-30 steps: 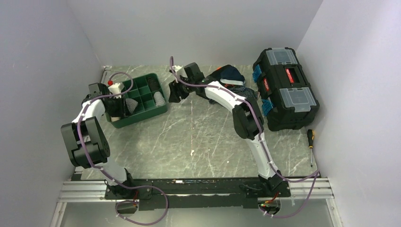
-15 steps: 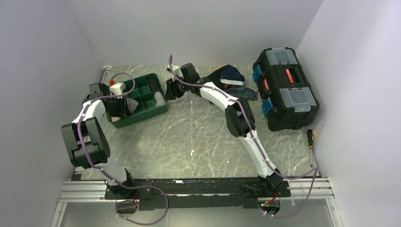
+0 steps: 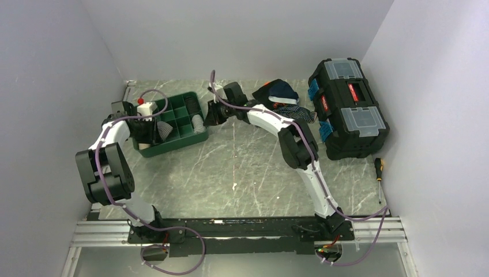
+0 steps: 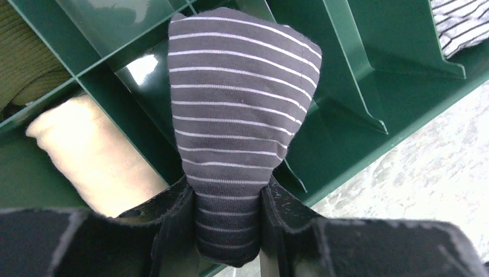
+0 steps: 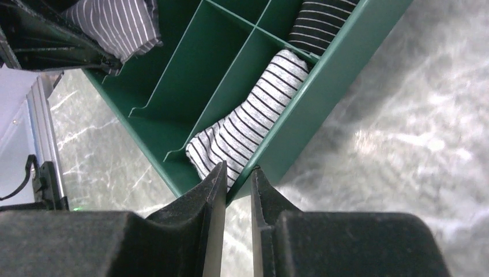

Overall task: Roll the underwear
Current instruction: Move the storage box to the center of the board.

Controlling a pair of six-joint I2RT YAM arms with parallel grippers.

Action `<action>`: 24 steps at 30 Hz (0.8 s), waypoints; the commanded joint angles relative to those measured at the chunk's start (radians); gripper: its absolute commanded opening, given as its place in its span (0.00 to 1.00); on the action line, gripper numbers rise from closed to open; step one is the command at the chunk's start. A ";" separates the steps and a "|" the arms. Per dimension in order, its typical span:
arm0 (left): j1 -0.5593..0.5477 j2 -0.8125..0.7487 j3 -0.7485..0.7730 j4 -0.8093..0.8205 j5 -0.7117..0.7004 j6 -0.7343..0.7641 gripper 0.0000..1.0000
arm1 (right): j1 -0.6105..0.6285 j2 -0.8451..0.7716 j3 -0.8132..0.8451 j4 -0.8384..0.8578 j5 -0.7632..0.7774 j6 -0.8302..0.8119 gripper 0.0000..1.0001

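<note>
The underwear (image 5: 248, 121), a white roll with dark pinstripes, lies in a right-hand compartment of the green tray (image 5: 340, 63); the roll (image 3: 198, 122) also shows from above, and its end (image 4: 461, 23) in the left wrist view. My right gripper (image 5: 236, 167) straddles the tray's right wall beside it, one finger inside and one outside, jaws pinched on the wall. Over the tray's (image 3: 173, 144) left compartments my left gripper (image 4: 228, 190) is shut on a dark grey roll with thin white stripes (image 4: 242, 104). From above the right gripper (image 3: 209, 118) and left gripper (image 3: 154, 131) show.
A cream roll (image 4: 86, 150), an olive one (image 4: 29, 57) and a dark striped roll (image 5: 323, 23) fill other compartments. A heap of dark garments (image 3: 282, 98) lies at the back. A black toolbox (image 3: 349, 107) and a screwdriver (image 3: 379, 173) are at the right.
My right gripper reached the tray's right wall and closed its jaws on it. The tray turned slightly. The left gripper kept its hold on the dark grey roll.
</note>
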 commanded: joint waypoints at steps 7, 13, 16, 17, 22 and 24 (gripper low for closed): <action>-0.068 -0.028 -0.029 -0.021 0.036 -0.024 0.00 | 0.054 -0.328 -0.428 0.065 0.045 0.111 0.00; -0.067 -0.067 -0.049 0.005 0.027 -0.071 0.00 | 0.134 -0.417 -0.496 0.065 0.071 0.101 0.10; -0.065 -0.096 -0.055 0.008 0.028 -0.090 0.00 | 0.143 -0.431 -0.486 0.046 0.107 0.083 0.21; -0.064 -0.107 -0.055 0.006 0.027 -0.095 0.00 | 0.142 -0.435 -0.485 0.037 0.122 0.072 0.24; -0.050 -0.165 -0.040 -0.023 -0.013 -0.110 0.00 | 0.124 -0.466 -0.506 0.037 0.140 0.049 0.40; -0.042 -0.178 -0.029 -0.041 -0.022 -0.115 0.00 | 0.119 -0.474 -0.506 0.035 0.142 0.040 0.45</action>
